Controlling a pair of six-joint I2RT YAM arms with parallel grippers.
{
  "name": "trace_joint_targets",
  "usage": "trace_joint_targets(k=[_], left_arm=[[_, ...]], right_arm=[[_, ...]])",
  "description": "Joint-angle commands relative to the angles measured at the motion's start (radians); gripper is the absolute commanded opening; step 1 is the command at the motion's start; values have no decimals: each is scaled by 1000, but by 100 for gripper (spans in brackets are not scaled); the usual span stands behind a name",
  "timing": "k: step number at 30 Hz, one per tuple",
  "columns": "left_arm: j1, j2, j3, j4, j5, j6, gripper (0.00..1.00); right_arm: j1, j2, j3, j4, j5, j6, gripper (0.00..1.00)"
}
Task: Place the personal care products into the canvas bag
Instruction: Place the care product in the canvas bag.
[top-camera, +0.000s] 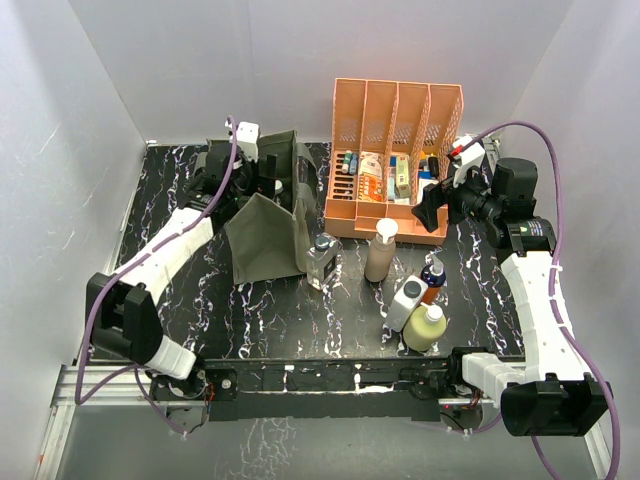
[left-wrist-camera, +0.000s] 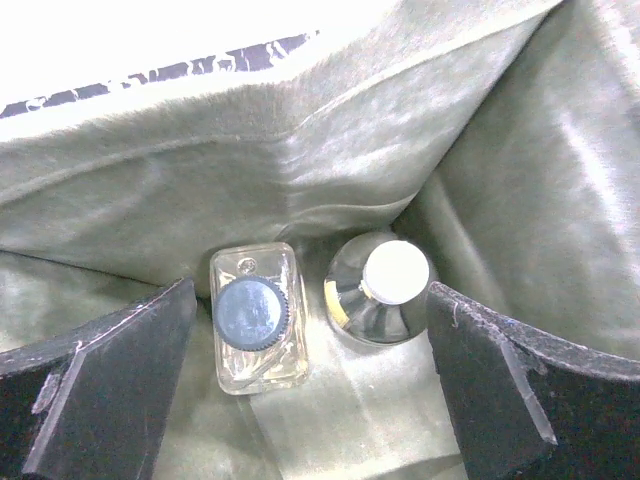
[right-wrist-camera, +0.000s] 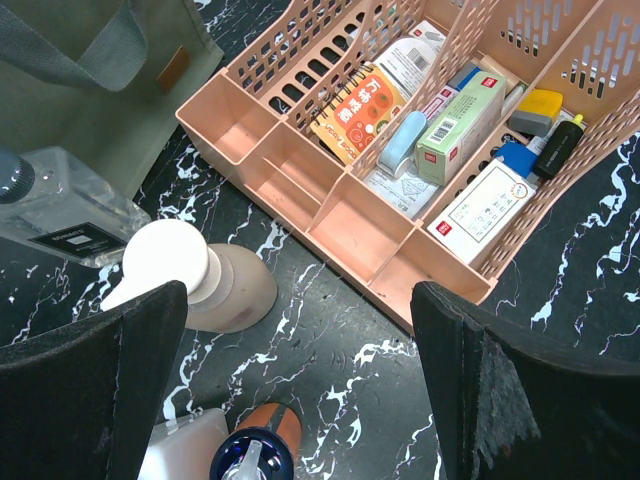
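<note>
In the top view, the folds of the canvas bag (top-camera: 268, 225), left of centre, hide most of what lies inside. From the wrist we see the left gripper (left-wrist-camera: 310, 335) spread wide within it. A square dark-capped glass bottle (left-wrist-camera: 255, 320) and a round pale-capped bottle (left-wrist-camera: 378, 290) stand between the jaws at lower centre, touched by neither. The right gripper (right-wrist-camera: 300, 310) is spread too, with the beige bottle (right-wrist-camera: 190, 275) beside its lower-left finger. The orange-blue bottle (right-wrist-camera: 262, 450) is cut off at the bottom edge, and the peach organiser (right-wrist-camera: 330, 215) fills the upper right.

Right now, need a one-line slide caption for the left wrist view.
Open left end effector looking into the canvas bag: upright dark-capped square bottle beside pale-capped round bottle.
</note>
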Motion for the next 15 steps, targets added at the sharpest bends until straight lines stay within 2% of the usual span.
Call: trace_joint_targets(k=[1,8,15], left_arm=[[-6,-93,7,28,37,40,97],[-6,-125,91,-50,68,58,97],[-6,-138,240,-183,125,85,97]], right_arm=[[-3,-9,34,39,-7,11,99],[-3,-8,38,36,-9,12,99],[-3,-15,36,33,-9,14,99]])
